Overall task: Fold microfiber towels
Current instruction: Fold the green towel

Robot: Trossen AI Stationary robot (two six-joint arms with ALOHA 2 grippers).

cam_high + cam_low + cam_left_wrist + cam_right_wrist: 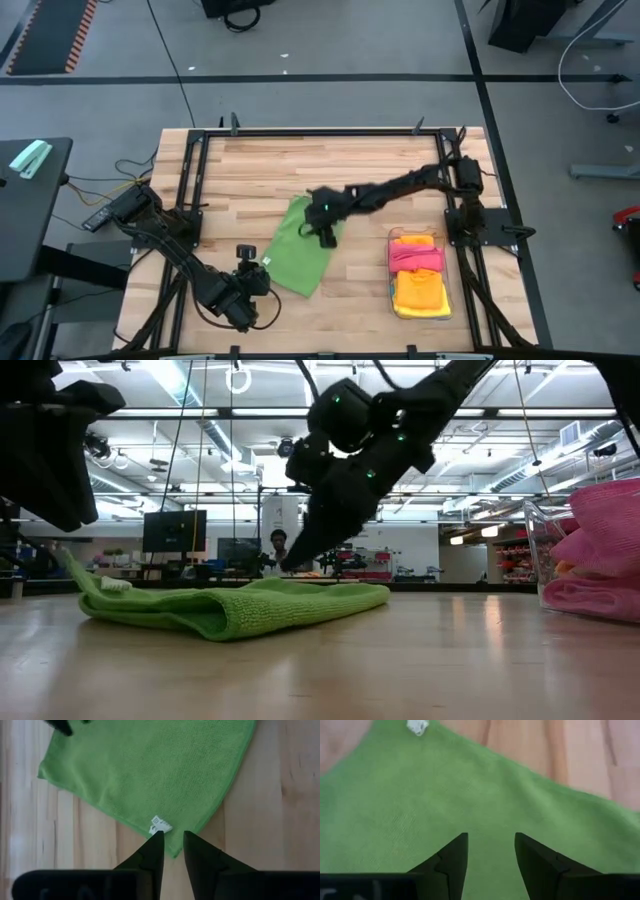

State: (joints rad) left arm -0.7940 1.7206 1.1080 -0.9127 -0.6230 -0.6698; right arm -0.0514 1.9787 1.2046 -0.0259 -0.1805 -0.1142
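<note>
One green microfiber towel (300, 248) lies on the wooden table (380, 160), folded over and slightly bunched. My right gripper (326, 232) is open, its fingers pointing down just over the towel's far right part (490, 820). My left gripper (250, 262) is at the towel's near left corner, its fingers a narrow gap apart. That corner (174, 851), next to a white tag (160, 826), shows in the gap. In the low view the corner (72, 565) rises off the table under the left gripper (50, 460). My left gripper has the towel's near left corner (174, 851) between its two fingertips, coming from above. I cannot tell whether the fingers touch it. My right gripper stands over the towel, and I cannot tell whether its fingertips (292, 565) touch the cloth.
A clear plastic bin (447, 290) at the table's right holds pink (415, 256), orange and yellow (420, 295) towels; it also shows in the low view (535, 550). A black frame (190, 190) borders the table. Bare wood lies between the towel and the bin.
</note>
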